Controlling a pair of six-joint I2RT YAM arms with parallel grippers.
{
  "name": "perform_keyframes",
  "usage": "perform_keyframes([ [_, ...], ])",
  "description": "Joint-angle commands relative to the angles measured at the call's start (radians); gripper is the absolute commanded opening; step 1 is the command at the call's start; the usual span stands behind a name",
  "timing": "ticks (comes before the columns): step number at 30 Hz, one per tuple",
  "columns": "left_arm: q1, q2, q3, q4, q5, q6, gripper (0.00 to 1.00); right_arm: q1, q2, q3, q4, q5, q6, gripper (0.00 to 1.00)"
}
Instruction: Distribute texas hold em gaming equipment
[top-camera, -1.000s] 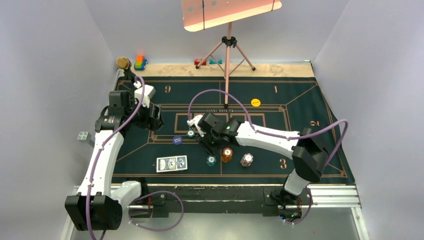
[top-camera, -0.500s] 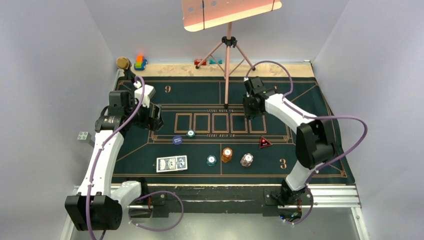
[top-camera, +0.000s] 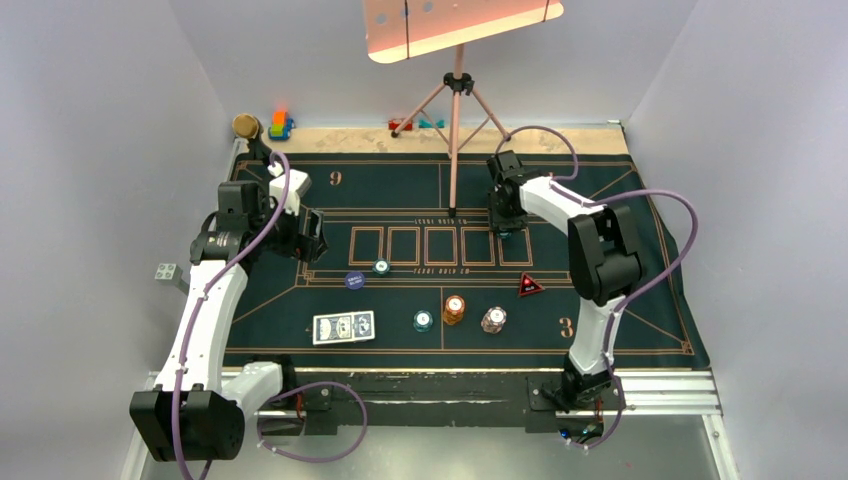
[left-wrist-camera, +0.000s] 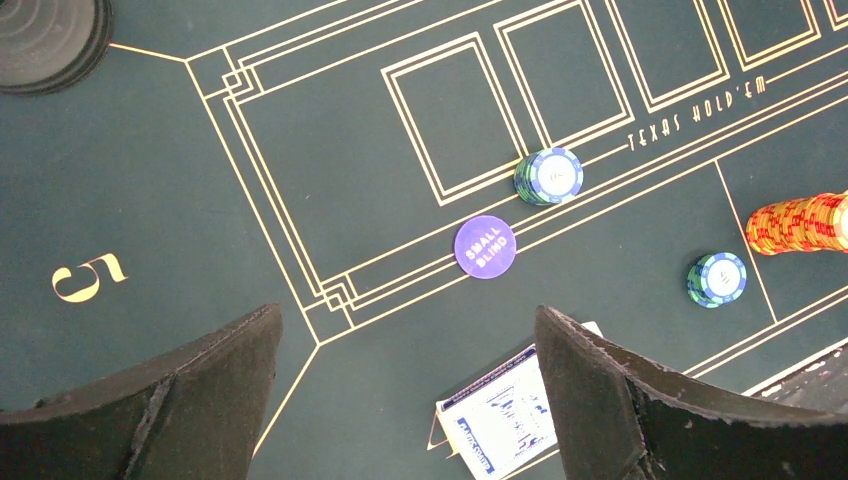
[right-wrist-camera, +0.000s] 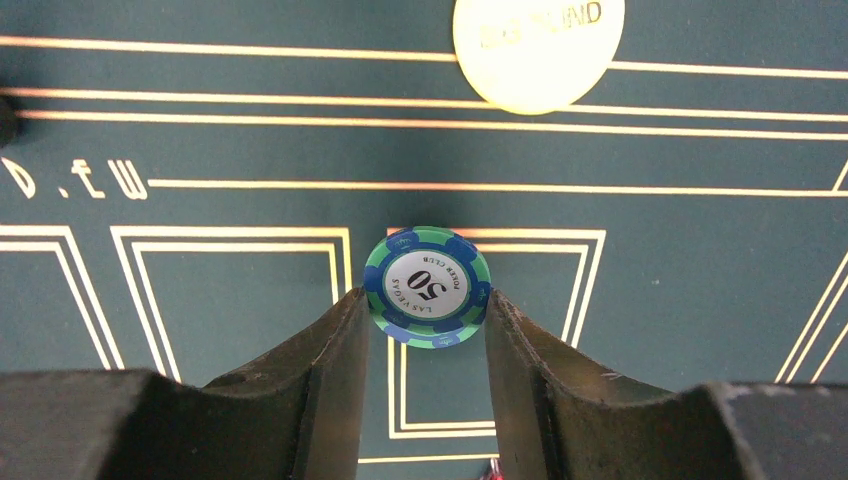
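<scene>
**Right fingers** (right-wrist-camera: 330, 372): pinching a 50 chip (right-wrist-camera: 428, 286) by its rim, one finger on each side, at the middle of the right wrist view. The chip sits over the corner of a gold-lined box on the mat (right-wrist-camera: 700, 250). Whether it touches the mat cannot be told.

**Yellow disc** (right-wrist-camera: 538, 45): flat on the mat at the top edge of the right wrist view, apart from the 50 chip. It is hidden under the arm in the top view.

**Left fingers** (left-wrist-camera: 200, 400): spread wide with nothing between them, above the mat, left of centre in the top view.

**Blue disc** (top-camera: 354, 281): flat on the mat, left of centre. It reads SMALL BLIND in the left wrist view.

**Teal stack** (top-camera: 381, 267): just up and right of the blue disc, not touching it.

**Cards** (top-camera: 343, 327): blue backs up, lying flat at lower left of the mat.

**Teal chip** (top-camera: 423, 321), **orange stack** (top-camera: 454, 309), **pink-white stack** (top-camera: 493, 319): a row at lower centre, each apart from the next. The orange stack is the tallest.

**Triangle marker** (top-camera: 529, 286): red and black, right of centre, up and right of the pink-white stack.

**Tripod** (top-camera: 457, 110): top centre, carrying a pink board.

**Blocks** (top-camera: 280, 125) and gold-topped **stand** (top-camera: 244, 125): side by side at upper left, by the back strip of the bench (top-camera: 560, 140).
</scene>
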Motion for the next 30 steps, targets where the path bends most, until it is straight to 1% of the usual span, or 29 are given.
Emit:
perform_keyframes([
  [1,0.008,-0.004,-0.009,0.005,0.022,0.017,1.00,-0.002,0.013,0.060,0.039,0.027,0.022,0.09],
  [5,0.008,-0.002,-0.009,0.005,0.023,0.017,1.00,-0.002,0.023,0.063,0.031,0.013,0.029,0.51],
  [6,0.008,-0.003,-0.009,0.006,0.023,0.017,1.00,-0.002,0.018,0.061,0.031,0.007,0.031,0.58],
  [7,0.008,-0.002,-0.009,0.006,0.023,0.017,1.00,-0.002,0.009,0.058,0.031,0.005,0.032,0.63],
  [10,0.008,0.000,-0.009,0.005,0.023,0.017,1.00,-0.002,-0.031,0.053,0.032,0.002,0.035,0.74],
  [15,0.009,0.002,-0.007,0.005,0.023,0.015,1.00,0.011,-0.124,0.076,0.006,-0.026,0.022,0.82],
  [18,0.008,0.001,-0.007,0.004,0.023,0.015,1.00,0.068,-0.216,0.063,0.009,-0.078,-0.008,0.88],
  [20,0.008,0.001,-0.008,0.004,0.024,0.016,1.00,0.142,-0.265,0.046,0.013,-0.096,-0.036,0.90],
  [23,0.008,0.001,-0.009,0.004,0.025,0.017,1.00,0.289,-0.312,0.003,0.020,-0.104,-0.067,0.92],
  [27,0.007,0.002,-0.007,0.003,0.027,0.017,1.00,0.476,-0.322,-0.066,0.036,-0.127,-0.076,0.94],
  [30,0.008,-0.001,-0.007,0.003,0.026,0.017,1.00,0.572,-0.308,-0.110,0.053,-0.150,-0.065,0.95],
])
